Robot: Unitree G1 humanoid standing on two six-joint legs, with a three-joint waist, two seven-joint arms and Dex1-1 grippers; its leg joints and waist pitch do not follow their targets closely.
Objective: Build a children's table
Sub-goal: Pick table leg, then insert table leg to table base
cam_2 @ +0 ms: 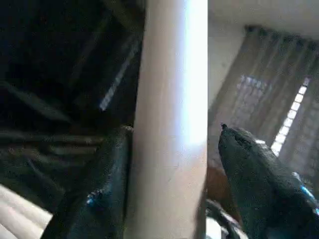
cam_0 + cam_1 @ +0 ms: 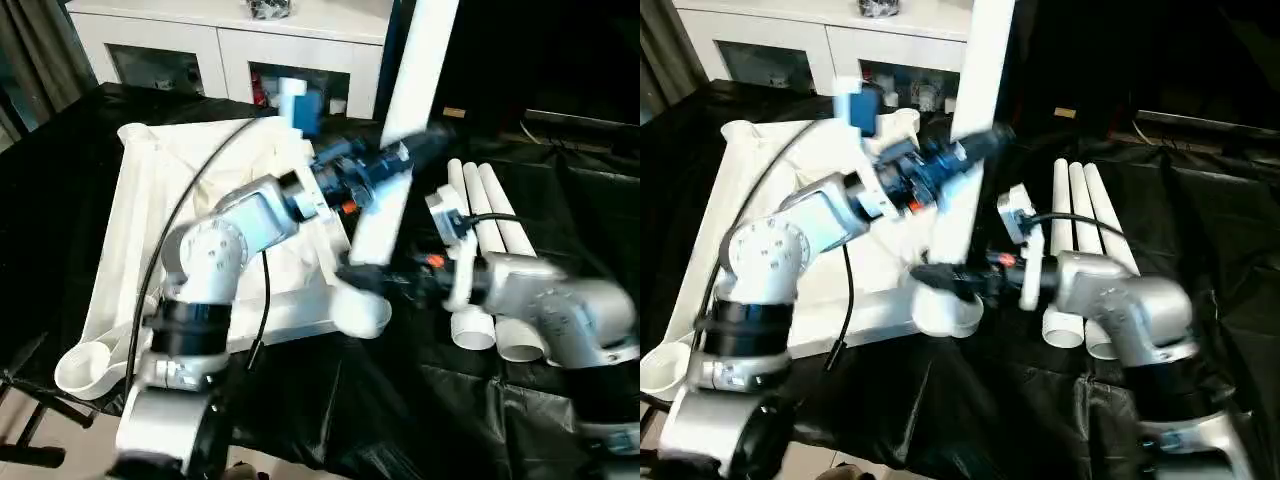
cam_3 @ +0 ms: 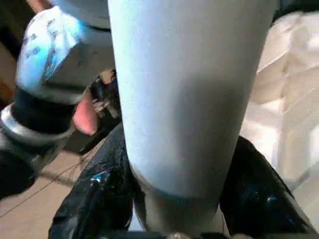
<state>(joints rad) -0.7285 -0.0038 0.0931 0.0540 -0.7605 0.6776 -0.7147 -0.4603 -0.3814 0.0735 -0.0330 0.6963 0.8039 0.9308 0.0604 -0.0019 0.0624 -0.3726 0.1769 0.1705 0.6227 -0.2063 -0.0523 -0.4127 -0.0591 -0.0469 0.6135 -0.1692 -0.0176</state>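
Standing almost upright at the near right corner socket [image 2: 362, 312] of the upturned tabletop [image 2: 205, 215], the white leg [image 2: 400, 130] is being steadied by both arms, seemingly so its thick end can be seated in that socket. The right gripper [image 3: 174, 199] is clamping the leg low down, just above the socket, both black fingers [image 3: 92, 199] touching the tube. The left gripper [image 1: 174, 164] is sitting higher on the leg: 1 finger is touching it, the other is standing slightly off, so it looks like a loosened guiding hold. Lying side by side on the black cloth [image 2: 420, 420] just beyond the right arm are 3 more legs [image 2: 490, 225], close enough to be knocked. A white cabinet with glass doors [image 2: 225, 55] is standing behind the tabletop's far edge. A black cable [image 2: 175, 215] is looping over the left forearm.
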